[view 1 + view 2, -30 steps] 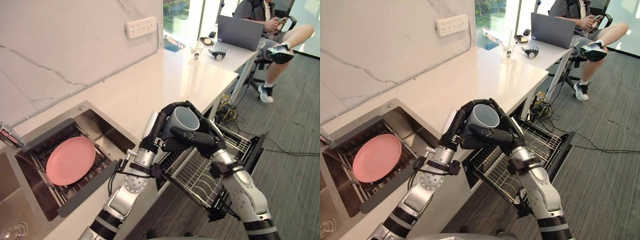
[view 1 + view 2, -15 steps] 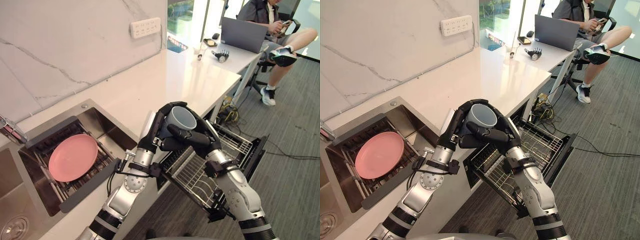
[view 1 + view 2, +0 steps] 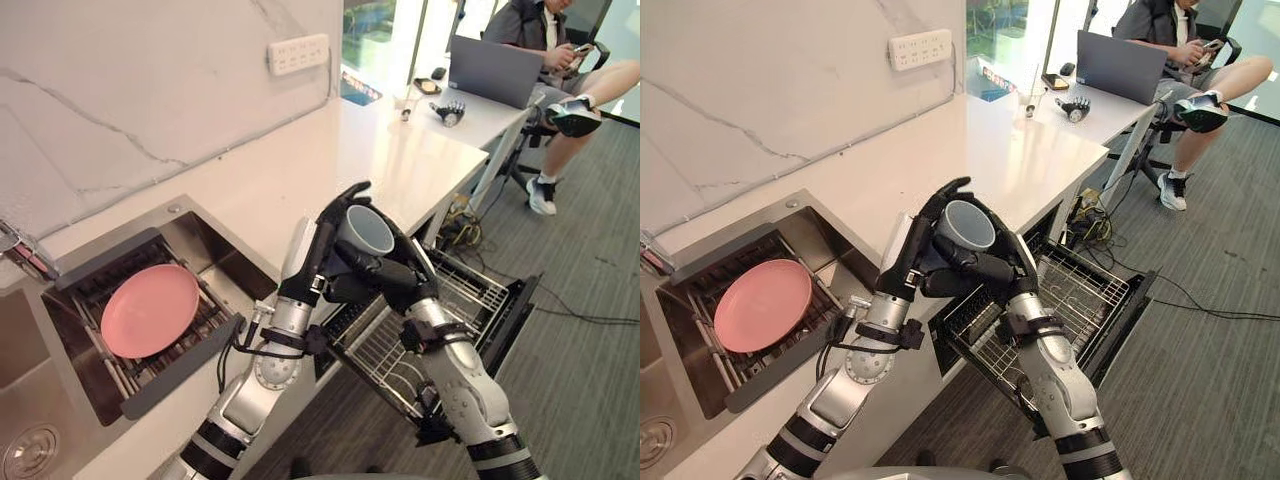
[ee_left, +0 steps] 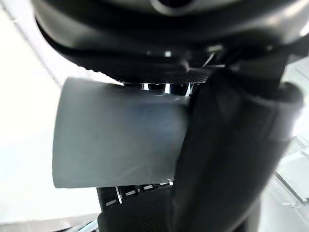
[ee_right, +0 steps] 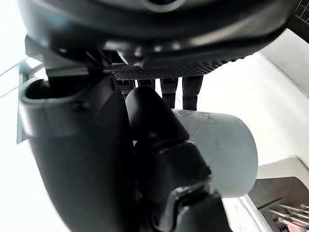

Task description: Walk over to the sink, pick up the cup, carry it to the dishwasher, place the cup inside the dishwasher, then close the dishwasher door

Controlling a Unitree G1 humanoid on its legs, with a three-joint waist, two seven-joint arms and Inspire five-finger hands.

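Sitting in curled right hand (image 3: 388,284): cup (image 3: 368,230), w/ left hand (image 3: 318,260) flat alongside.

Place: an office kitchenette.
Kitchen signs: a recessed stainless steel sink (image 3: 205,255) in a white stone tabletop (image 3: 300,165), with a pulled-out wire dishwasher rack (image 3: 468,297) below the near right edge.
Office signs: at far right, a grey open laptop (image 3: 495,70), a seated person (image 3: 530,22) and a grey carpet floor (image 3: 590,330).
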